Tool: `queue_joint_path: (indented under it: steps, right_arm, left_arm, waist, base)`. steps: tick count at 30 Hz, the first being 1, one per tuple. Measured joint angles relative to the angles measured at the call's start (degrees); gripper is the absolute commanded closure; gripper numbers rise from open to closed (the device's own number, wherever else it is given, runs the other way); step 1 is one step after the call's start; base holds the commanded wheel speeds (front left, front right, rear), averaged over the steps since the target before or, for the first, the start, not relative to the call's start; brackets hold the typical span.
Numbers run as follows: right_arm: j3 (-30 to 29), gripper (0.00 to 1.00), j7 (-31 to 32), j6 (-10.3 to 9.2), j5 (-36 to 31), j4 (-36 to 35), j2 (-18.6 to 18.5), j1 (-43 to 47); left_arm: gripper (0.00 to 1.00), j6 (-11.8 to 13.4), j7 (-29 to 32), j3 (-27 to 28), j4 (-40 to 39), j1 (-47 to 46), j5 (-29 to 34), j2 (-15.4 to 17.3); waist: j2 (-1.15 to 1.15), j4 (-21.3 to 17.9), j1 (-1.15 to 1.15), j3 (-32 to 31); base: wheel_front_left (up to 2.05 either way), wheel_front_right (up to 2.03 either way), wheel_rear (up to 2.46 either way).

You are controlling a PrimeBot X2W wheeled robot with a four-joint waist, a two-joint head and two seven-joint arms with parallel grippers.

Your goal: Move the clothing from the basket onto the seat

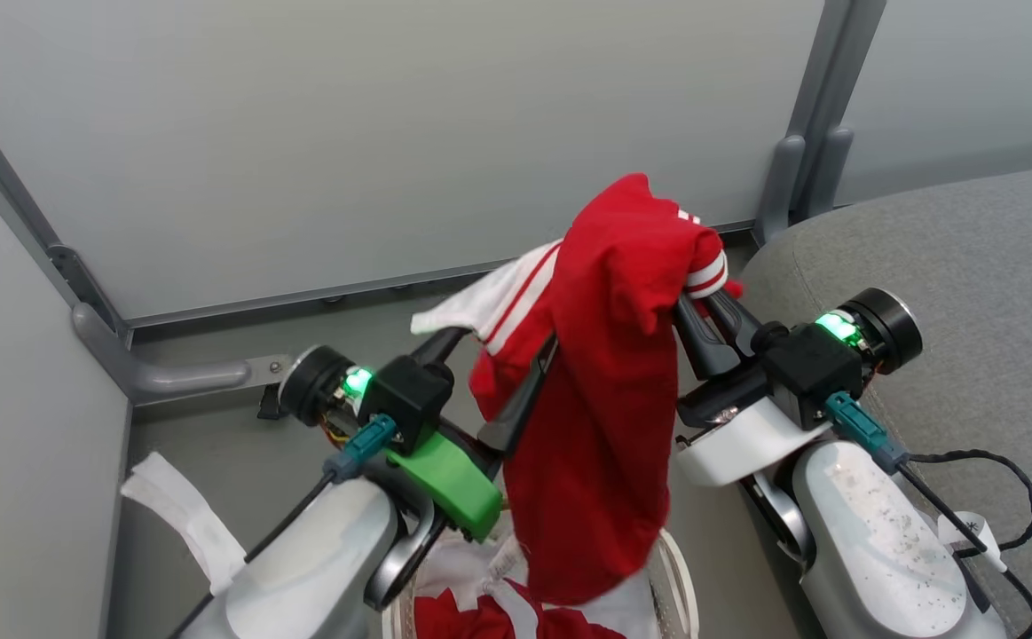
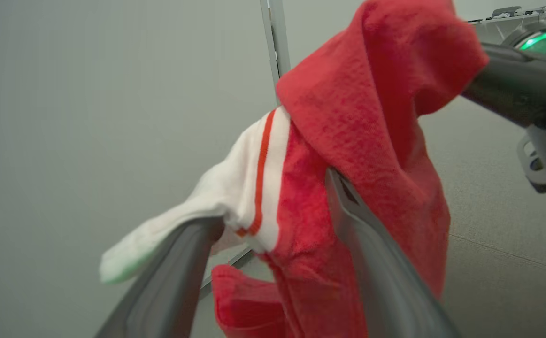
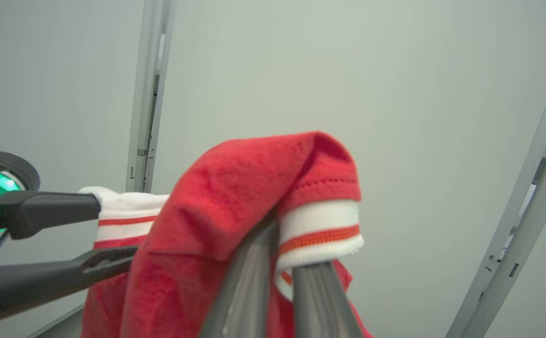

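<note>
One garment hangs lifted, right gripper jaws clamping its cuff, left gripper jaws wide; a second garment seemingly lies in the basket.

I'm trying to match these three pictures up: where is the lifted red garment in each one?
Head view: the red garment hangs at centre, over the basket.
Left wrist view: centre-right, draped over that arm's fingers.
Right wrist view: lower centre, cuff pinched by the right end effector.
Shared landmark: its white, red-striped trim.
</note>
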Motion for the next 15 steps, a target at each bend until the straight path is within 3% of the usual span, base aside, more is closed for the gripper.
queue_joint_path:
  steps: [15]
  right_arm:
    - [-4.91, 1.00, 0.00, 0.00, -2.33, 0.30, -0.01, 3.73]
  left_arm:
    - [0.00, -0.35, -0.29, 7.95, -0.78, 16.31, 1.43, -6.05]
  waist:
    - [0.00, 0.05, 0.00, -0.48]
  base:
    - [0.00, 0.00, 0.00]
